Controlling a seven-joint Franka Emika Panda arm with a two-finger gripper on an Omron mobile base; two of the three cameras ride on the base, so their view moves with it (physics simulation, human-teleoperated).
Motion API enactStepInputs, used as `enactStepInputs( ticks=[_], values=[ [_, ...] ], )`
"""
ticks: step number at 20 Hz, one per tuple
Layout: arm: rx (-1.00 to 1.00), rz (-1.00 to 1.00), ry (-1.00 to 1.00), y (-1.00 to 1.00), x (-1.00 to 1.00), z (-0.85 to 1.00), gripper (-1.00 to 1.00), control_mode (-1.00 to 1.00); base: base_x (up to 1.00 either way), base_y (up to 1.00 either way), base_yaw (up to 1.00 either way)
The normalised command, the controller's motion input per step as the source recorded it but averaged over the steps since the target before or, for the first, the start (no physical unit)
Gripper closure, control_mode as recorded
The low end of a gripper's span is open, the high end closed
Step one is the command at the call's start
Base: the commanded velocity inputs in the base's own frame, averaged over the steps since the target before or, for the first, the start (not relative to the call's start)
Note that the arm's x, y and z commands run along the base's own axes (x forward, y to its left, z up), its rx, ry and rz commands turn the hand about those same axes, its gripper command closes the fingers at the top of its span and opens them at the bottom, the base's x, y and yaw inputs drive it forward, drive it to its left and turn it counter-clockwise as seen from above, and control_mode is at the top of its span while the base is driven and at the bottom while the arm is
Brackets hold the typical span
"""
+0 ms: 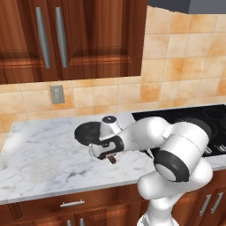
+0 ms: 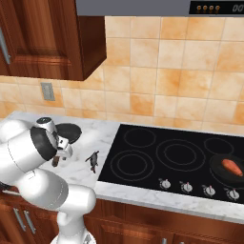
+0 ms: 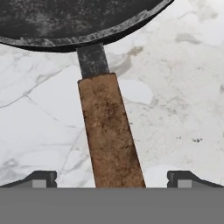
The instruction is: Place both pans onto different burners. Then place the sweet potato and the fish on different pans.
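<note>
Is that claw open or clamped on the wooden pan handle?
Open. In the hand view the claw has its tips standing wide apart, with the wooden handle running between them, untouched by either.

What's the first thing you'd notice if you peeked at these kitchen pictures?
The big white robot arm bends low over the marble counter, its open hand straddling the brown wooden handle of a black pan. A little grey fish lies on the counter beside the black cooktop. At its right front, an orange sweet potato already sits in another pan.
</note>
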Motion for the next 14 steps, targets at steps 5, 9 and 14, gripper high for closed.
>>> enactStepInputs(
  ticks=[5, 9, 14],
  values=[
    [0.00, 0.00, 0.00, 0.00, 0.00, -0.06, 1.00, -1.00, 0.00, 0.00, 0.00],
    [0.00, 0.00, 0.00, 0.00, 0.00, 0.00, 1.00, -1.00, 0.00, 0.00, 0.00],
    [0.00, 0.00, -0.01, 0.00, 0.00, 0.00, 1.00, -1.00, 0.00, 0.00, 0.00]
  ],
)
